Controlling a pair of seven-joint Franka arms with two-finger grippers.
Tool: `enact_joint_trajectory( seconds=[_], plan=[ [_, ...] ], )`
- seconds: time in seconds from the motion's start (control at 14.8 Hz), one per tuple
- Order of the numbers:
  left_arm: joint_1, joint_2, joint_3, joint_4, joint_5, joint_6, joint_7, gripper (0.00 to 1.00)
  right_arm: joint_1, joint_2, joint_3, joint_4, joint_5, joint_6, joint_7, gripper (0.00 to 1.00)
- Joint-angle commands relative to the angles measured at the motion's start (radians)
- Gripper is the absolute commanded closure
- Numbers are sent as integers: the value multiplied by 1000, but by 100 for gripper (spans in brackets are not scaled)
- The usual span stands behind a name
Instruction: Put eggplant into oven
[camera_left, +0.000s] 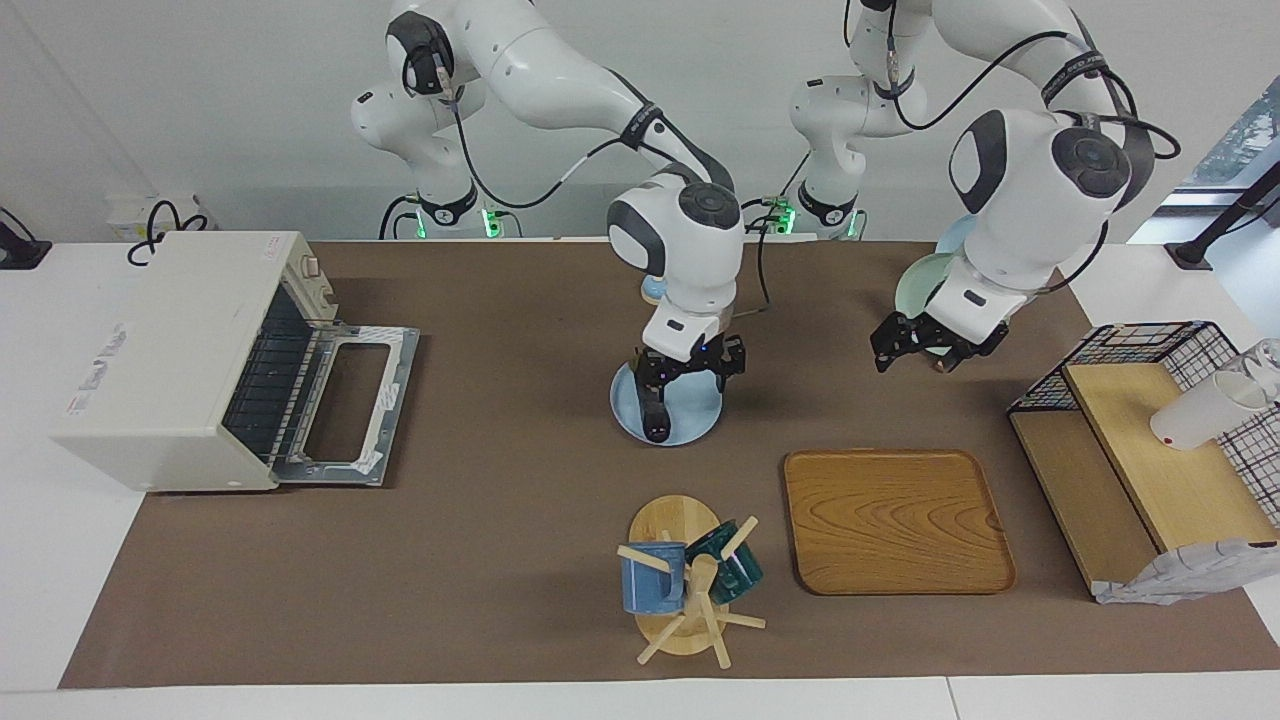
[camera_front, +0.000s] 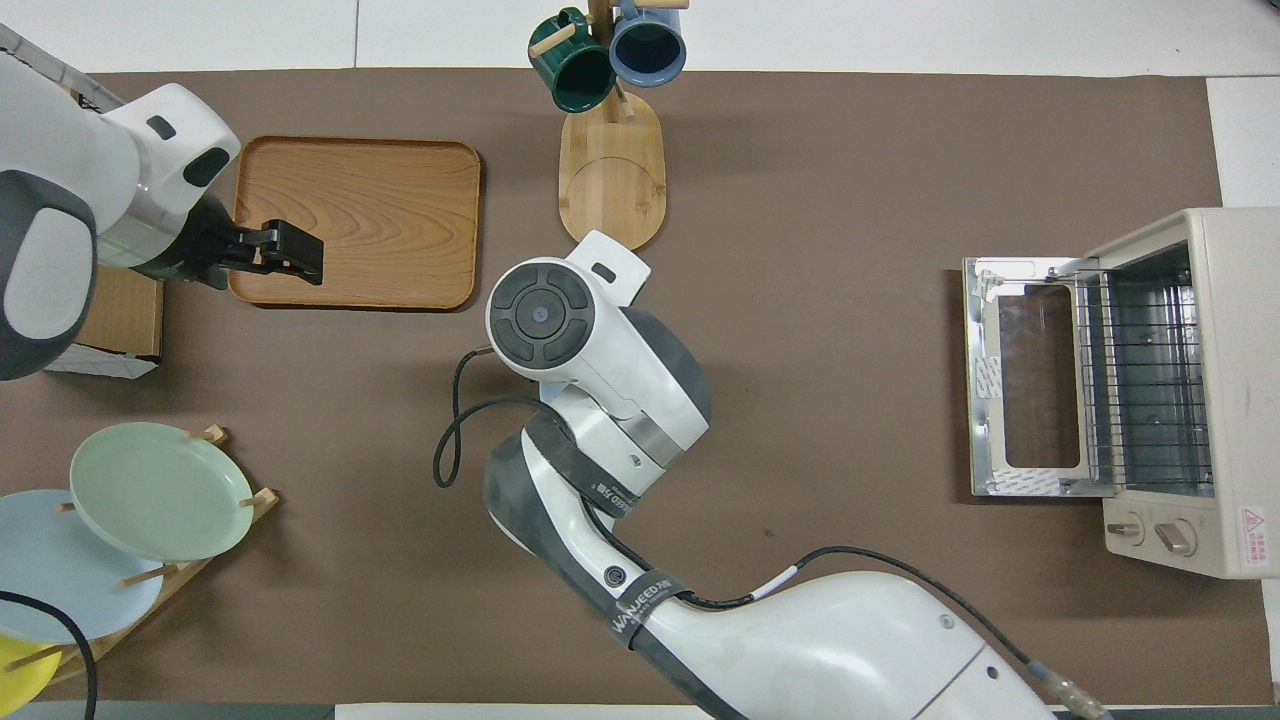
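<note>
Eggplant (camera_left: 655, 408): dark, slim, on the pale blue plate (camera_left: 702, 418) mid-tabletop. It points roughly 12 to 6 o'clock in the facing view. The overhead view hides it entirely under the right arm.

Right tool (camera_left: 690, 372): low over the plate, right at the eggplant's upper end. It is open, not clenched on the eggplant.

Left tool (camera_left: 925, 345): waits in the air toward the left arm's end, over the wooden tray. It is open.

Oven (camera_left: 160, 350): at 9 o'clock from the plate in the facing view, well apart. Door (camera_left: 350, 405) dropped flat, wire rack (camera_left: 265, 375) exposed.

Judgement: grasp stage, carry not yet begun.

Risks from here:
- Glossy, curved skin. An end grip could let the eggplant pivot or slip out mid-carry.
- A lift off the plate could drag the plate along if a fingertip catches the rim.
- A long item entering crosswise could strike the oven frame. It should go in lengthwise.
- A low approach could clip the open door or its handle.
- The eggplant could roll on the rack bars and come back out over the door.
</note>
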Motion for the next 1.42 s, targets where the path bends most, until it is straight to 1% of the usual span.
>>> enact_joint_trajectory(
  seconds=[0.0, 0.14, 0.2, 0.27, 0.34, 0.41, 0.54, 0.61, 0.68, 0.74, 0.81, 0.95, 1.02, 1.08, 1.22, 1.35],
  plan=[
    [2, -70, 7, -1, 27, -105, 4, 0, 37, 17, -2, -18, -23, 67, 23, 0],
    [2, -79, 7, 51, 29, -206, 2, 0, 42, 18, -2, -34, -26, 78, 22, 0],
    [-1, -79, 8, 82, 29, -259, 2, 0, 47, 17, -2, -52, -27, 79, 20, 4],
    [-5, -82, 11, 88, 29, -280, 2, 0, 68, 17, -2, -69, -39, 81, 22, 10],
    [-12, -88, 25, 81, 29, -271, 2, 0, 97, 18, -2, -86, -61, 89, 23, 17],
    [-13, -96, 25, 61, 27, -264, 4, 0, 102, 18, -2, -104, -79, 98, 23, 25],
    [-15, -120, 25, 13, 27, -232, 4, 0, 103, 18, -2, -124, -93, 98, 22, 46],
    [-13, -123, 25, 9, 27, -228, 4, 0, 102, 18, -2, -124, -96, 99, 20, 51],
    [-15, -123, 25, 8, 27, -231, 4, 0, 102, 17, -2, -126, -96, 98, 20, 63],
    [-18, -123, 25, 10, 27, -241, 4, 0, 102, 17, -2, -126, -98, 95, 17, 79],
    [-19, -125, 25, 9, 27, -248, 4, 0, 102, 17, -2, -126, -98, 92, 14, 100],
    [-19, -130, 25, 4, 27, -251, 5, 0, 102, 17, -2, -126, -101, 87, 10, 100],
    [-19, -134, 25, -4, 27, -248, 5, 0, 100, 15, -2, -124, -128, 81, 2, 100],
    [-19, -142, 25, -10, 27, -244, 8, 0, 100, 9, -2, -120, -165, 57, -3, 100],
    [-19, -143, 25, -1, 27, -242, 8, 0, 96, -6, -2, -89, -220, -60, -3, 100],
    [-18, -143, 25, 22, 31, -265, 8, 0, 87, -40, -10, -97, -227, -89, -15, 100]
  ],
)
